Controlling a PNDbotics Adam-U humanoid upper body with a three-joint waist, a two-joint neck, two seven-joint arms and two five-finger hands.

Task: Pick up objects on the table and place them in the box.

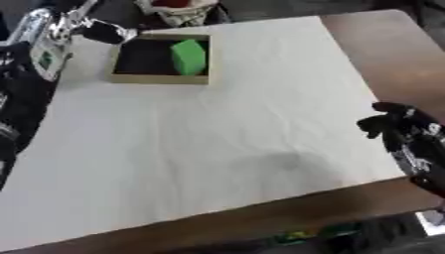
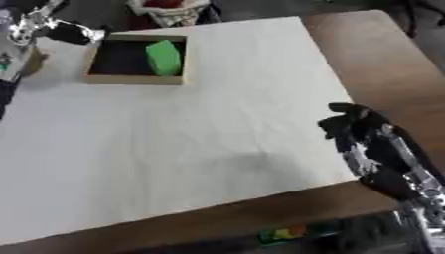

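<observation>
My right robot hand hung at the right edge of the worktop, fingers curled inward and holding nothing. My left robot hand sat at the far left corner, just beside the open tan cardboard box and touching nothing that I could see; whether its fingers were apart or together I could not tell. A bright green block lay tilted inside the box, against its right wall. White cloth covered the worktop, with bare brown wood along the right and near edges.
</observation>
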